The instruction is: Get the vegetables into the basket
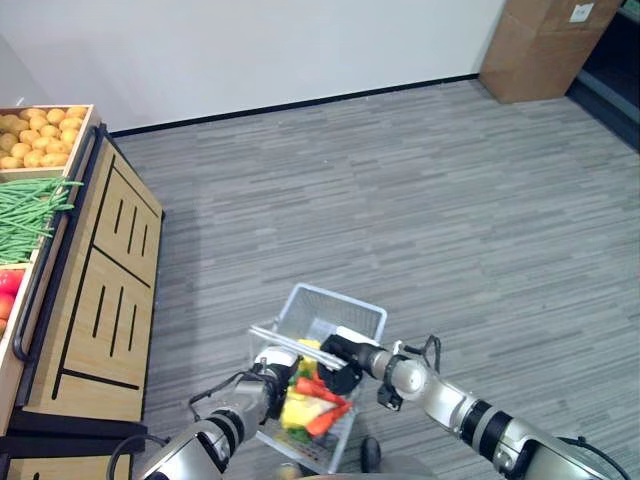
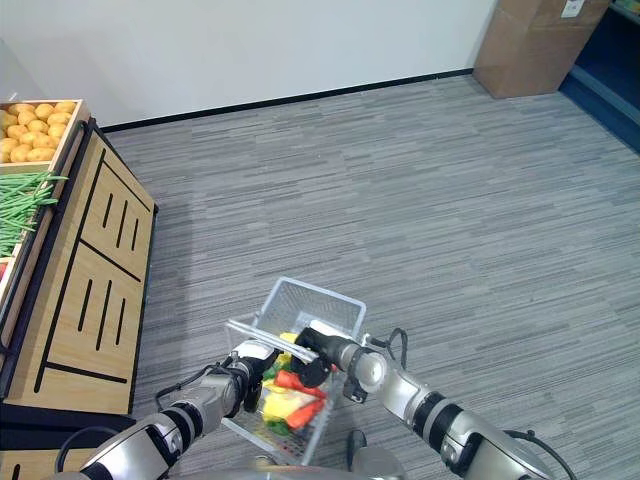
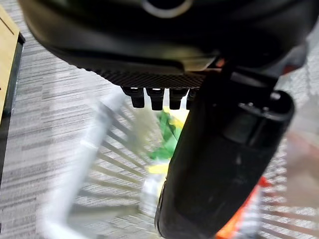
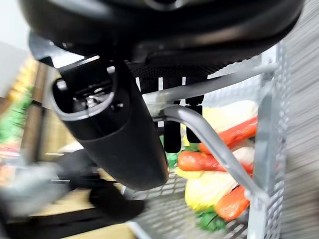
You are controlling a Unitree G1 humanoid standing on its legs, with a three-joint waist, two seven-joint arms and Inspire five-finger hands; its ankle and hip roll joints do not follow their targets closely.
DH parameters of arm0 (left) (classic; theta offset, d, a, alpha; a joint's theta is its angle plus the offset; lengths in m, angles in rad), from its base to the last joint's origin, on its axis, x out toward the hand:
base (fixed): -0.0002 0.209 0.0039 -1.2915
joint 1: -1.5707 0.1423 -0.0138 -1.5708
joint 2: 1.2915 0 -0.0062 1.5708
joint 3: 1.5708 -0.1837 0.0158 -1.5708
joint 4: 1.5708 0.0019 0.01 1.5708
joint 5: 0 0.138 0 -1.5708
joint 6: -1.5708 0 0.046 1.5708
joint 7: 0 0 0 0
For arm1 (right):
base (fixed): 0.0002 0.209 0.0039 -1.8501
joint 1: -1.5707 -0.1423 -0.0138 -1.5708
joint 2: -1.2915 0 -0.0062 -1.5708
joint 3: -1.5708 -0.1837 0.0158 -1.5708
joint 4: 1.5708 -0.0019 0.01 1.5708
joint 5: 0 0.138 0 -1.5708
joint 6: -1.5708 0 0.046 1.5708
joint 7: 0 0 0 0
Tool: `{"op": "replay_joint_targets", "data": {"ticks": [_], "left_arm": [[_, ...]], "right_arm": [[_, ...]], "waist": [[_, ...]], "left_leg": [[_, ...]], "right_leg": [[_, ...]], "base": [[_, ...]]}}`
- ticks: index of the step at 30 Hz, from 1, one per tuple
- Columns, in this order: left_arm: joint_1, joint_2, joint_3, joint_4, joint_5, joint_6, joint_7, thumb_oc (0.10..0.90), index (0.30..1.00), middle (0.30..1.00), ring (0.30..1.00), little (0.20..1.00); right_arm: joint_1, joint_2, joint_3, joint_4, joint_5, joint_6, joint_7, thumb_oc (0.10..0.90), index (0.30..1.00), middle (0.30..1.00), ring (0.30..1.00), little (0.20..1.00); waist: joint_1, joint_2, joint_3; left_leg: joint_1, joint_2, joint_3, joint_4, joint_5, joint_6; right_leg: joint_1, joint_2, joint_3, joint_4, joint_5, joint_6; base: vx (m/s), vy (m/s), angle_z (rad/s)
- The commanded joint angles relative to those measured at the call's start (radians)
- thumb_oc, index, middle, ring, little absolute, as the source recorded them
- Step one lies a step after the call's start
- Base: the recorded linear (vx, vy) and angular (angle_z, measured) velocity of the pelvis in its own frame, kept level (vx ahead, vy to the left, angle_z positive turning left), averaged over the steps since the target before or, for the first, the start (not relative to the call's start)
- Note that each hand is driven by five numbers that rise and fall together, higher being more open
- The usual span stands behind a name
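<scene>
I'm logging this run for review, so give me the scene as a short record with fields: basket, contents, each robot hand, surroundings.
basket: silver wire mesh basket, held above the grey floor
contents: orange carrots, yellow and green vegetables
left robot hand: at the basket's left rim, grip unclear
right robot hand: fingers curled round the basket's grey metal handle
surroundings: wooden produce stand with green beans on the left; cardboard box far right

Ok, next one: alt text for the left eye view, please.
A silver wire basket holding carrots and yellow and green vegetables hangs above grey floor, with the left hand and right hand at its handles. A wooden produce stand with potatoes and green beans is at left.
</scene>
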Motion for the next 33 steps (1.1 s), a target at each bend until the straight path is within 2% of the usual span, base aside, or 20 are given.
{"op": "replay_joint_targets", "data": {"ticks": [1,4,7,8,9,10,15,18,19,22,26,27,33], "left_arm": [[-0.085,-0.02,0.01,0.048,-0.042,-0.013,0.04,0.9,1.0,1.0,1.0,1.0],[-0.081,-0.015,0.005,0.046,-0.063,-0.024,0.033,0.9,1.0,1.0,1.0,1.0],[-0.084,-0.017,0.002,0.059,-0.069,-0.023,0.027,0.9,1.0,1.0,1.0,1.0],[-0.086,-0.018,0.002,0.067,-0.068,-0.02,0.018,0.9,1.0,1.0,1.0,1.0],[-0.016,0.071,0.041,0.024,-0.062,-0.054,0.009,0.9,1.0,1.0,1.0,1.0],[-0.003,0.081,0.026,-0.006,-0.054,-0.056,-0.001,0.9,1.0,1.0,1.0,1.0],[0.071,0.087,0.075,0.033,-0.07,-0.058,0.014,0.9,1.0,1.0,1.0,1.0],[0.089,0.087,0.103,0.052,-0.087,-0.055,0.024,0.9,1.0,1.0,1.0,1.0],[0.074,0.156,0.132,-0.121,-0.139,-0.058,-0.016,0.9,1.0,1.0,1.0,1.0],[0.093,0.176,0.181,-0.149,-0.181,-0.042,-0.006,0.9,1.0,1.0,1.0,1.0],[0.135,0.174,0.275,-0.097,-0.246,-0.03,0.014,0.9,1.0,1.0,1.0,1.0],[0.148,0.163,0.314,-0.036,-0.272,-0.021,0.025,0.9,1.0,1.0,1.0,1.0],[0.176,0.129,0.429,0.133,-0.387,-0.013,0.06,0.9,1.0,1.0,1.0,1.0]], "right_arm": [[-0.056,0.09,-0.114,0.015,-0.106,-0.125,-0.08,0.4,0.3,0.3,0.3,0.3],[-0.046,0.111,-0.14,0.164,-0.165,-0.119,-0.116,0.4,0.3,0.3,0.3,0.3],[-0.025,0.127,-0.187,0.255,-0.127,-0.101,-0.143,0.4,0.3,0.3,0.3,0.3],[-0.022,0.124,-0.204,0.289,-0.142,-0.096,-0.156,0.4,0.3,0.3,0.3,0.3],[0.009,0.072,-0.244,0.273,-0.193,-0.094,-0.169,0.4,0.3,0.3,0.3,0.3],[0.018,0.071,-0.259,0.3,-0.193,-0.087,-0.181,0.4,0.3,0.3,0.3,0.3],[0.086,0.067,-0.389,0.495,-0.148,-0.082,-0.236,0.4,0.3,0.3,0.3,0.3],[0.103,0.056,-0.424,0.517,-0.134,-0.08,-0.243,0.4,0.3,0.3,0.3,0.3],[0.126,0.024,-0.473,0.521,-0.128,-0.072,-0.252,0.4,0.3,0.3,0.3,0.3],[0.152,0.003,-0.526,0.535,-0.116,-0.056,-0.242,0.4,0.3,0.3,0.3,0.3],[0.185,-0.016,-0.594,0.608,-0.101,-0.04,-0.243,0.4,0.3,0.3,0.3,0.3],[0.198,-0.017,-0.624,0.647,-0.087,-0.036,-0.248,0.4,0.3,0.3,0.3,0.3],[0.234,-0.009,-0.659,0.721,-0.069,-0.035,-0.25,0.4,0.3,0.3,0.3,0.3]], "waist": [[0.009,-0.04,-0.063],[0.016,-0.044,-0.07],[0.016,-0.043,-0.075],[0.015,-0.043,-0.078],[0.031,-0.037,-0.079],[0.033,-0.037,-0.082],[0.043,-0.03,-0.086],[0.045,-0.029,-0.086],[0.047,-0.024,-0.083],[0.047,-0.026,-0.081],[0.052,-0.029,-0.079],[0.053,-0.031,-0.08],[0.055,-0.04,-0.083]], "left_leg": [[0.048,0.006,0.003,0.037,-0.134,-0.007],[0.052,0.005,-0.006,0.032,-0.134,-0.005],[0.053,0.004,-0.012,0.031,-0.133,-0.005],[0.053,0.003,-0.011,0.029,-0.133,-0.004],[0.054,0.002,-0.014,0.027,-0.132,-0.004],[0.053,0.002,-0.018,0.027,-0.131,-0.004],[0.044,-0.004,-0.036,0.018,-0.125,-0.002],[0.041,-0.006,-0.041,0.016,-0.122,-0.001],[0.034,-0.009,-0.048,0.014,-0.12,0.0],[0.031,-0.01,-0.05,0.013,-0.119,0.001],[0.028,-0.01,-0.052,0.011,-0.116,0.0],[0.027,-0.01,-0.052,0.009,-0.114,-0.001],[0.024,-0.01,-0.054,0.001,-0.107,-0.006]], "right_leg": [[-0.041,-0.101,-0.002,0.009,0.004,0.08],[-0.034,-0.1,-0.008,0.006,0.004,0.081],[-0.031,-0.101,-0.013,0.005,0.003,0.08],[-0.03,-0.1,-0.012,0.003,0.005,0.08],[-0.029,-0.101,-0.014,0.0,0.005,0.08],[-0.027,-0.102,-0.016,-0.002,0.007,0.081],[-0.028,-0.104,-0.026,-0.011,0.015,0.083],[-0.028,-0.104,-0.03,-0.015,0.018,0.083],[-0.031,-0.106,-0.033,-0.02,0.025,0.087],[-0.032,-0.107,-0.037,-0.025,0.028,0.089],[-0.03,-0.107,-0.04,-0.036,0.032,0.09],[-0.03,-0.107,-0.041,-0.039,0.033,0.089],[-0.028,-0.105,-0.047,-0.046,0.034,0.087]], "base": [[0.02,0.019,0.05],[0.01,0.019,0.1],[0.01,0.014,0.04],[0.01,0.016,0.05],[0.01,0.023,0.04],[0.01,0.02,0.03],[0.0,0.016,0.12],[0.0,0.0,0.0],[0.0,0.0,0.0],[0.01,0.005,0.09],[0.0,-0.001,0.01],[0.0,0.0,0.0],[0.0,0.0,0.0]]}}
